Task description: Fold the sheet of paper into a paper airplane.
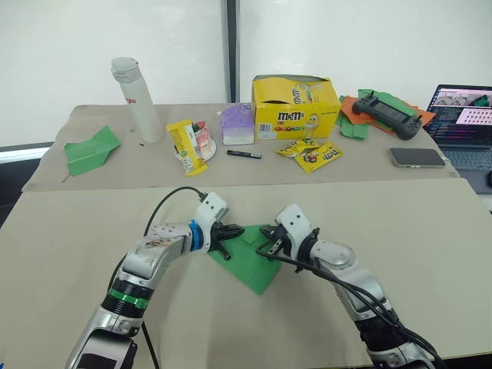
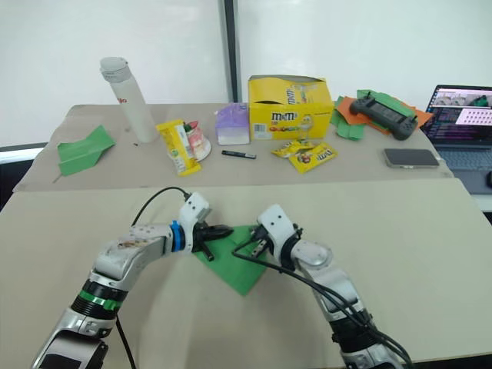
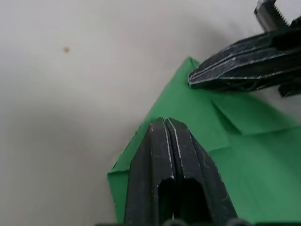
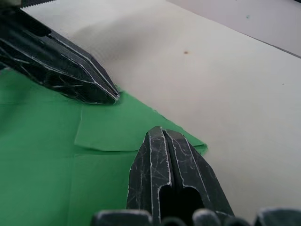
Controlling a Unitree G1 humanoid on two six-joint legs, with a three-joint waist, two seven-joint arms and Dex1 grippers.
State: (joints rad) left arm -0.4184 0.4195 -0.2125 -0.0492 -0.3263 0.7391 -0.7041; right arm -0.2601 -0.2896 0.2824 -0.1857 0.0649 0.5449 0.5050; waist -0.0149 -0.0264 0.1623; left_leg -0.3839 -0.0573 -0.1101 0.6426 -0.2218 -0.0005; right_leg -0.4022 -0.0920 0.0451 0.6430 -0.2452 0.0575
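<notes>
Both grippers pressing creases into the green sheet

On the near table, the left gripper [image 1: 228, 231] and right gripper [image 1: 264, 237], each pressed together, are flattening the pointed sheet of paper [image 1: 254, 265]; next probably folding wings. Beyond, a gamepad [image 1: 387, 113] is lying.

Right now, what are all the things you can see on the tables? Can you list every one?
sheet of paper: 1, bright green, folded to a point, near table, between both grippers
paper dart: 1, green, far table, left end
tall bottle: 1, white, far table, left
snack packet: 1, yellow, right of the bottle
small carton: 1, purple and white, far table, middle
M&M's box: 1, yellow, open top
candy bags: 2, yellow, in front of the box
marker: 1, black
crumpled papers: green and orange, under the gamepad
gamepad: 1, black
phone: 1, dark, far table, right
laptop: 1, open, far right
left gripper: fingers shut, tips on the paper
right gripper: fingers shut, tips on the paper
</notes>
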